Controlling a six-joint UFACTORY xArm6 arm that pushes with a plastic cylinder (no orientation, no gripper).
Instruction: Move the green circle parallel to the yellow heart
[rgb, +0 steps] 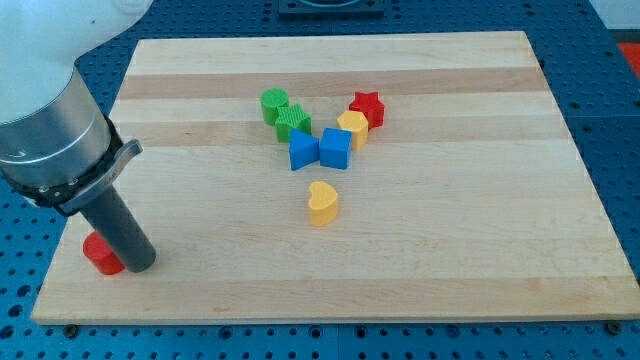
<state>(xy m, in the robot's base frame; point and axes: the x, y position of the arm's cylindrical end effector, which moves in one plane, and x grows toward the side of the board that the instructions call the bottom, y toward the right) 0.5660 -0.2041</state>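
Observation:
The green circle (273, 103) sits above the board's middle, touching a green star-like block (294, 122) to its lower right. The yellow heart (321, 202) lies alone near the board's centre, below the cluster. My tip (137, 265) is at the view's lower left, far from both, right beside a red block (100, 253) that the rod partly hides.
Two blue blocks (304, 150) (335, 148) sit side by side between the green blocks and the heart. A yellow block (352, 128) and a red star (367, 107) lie to their upper right. The wooden board (480, 200) rests on a blue perforated table.

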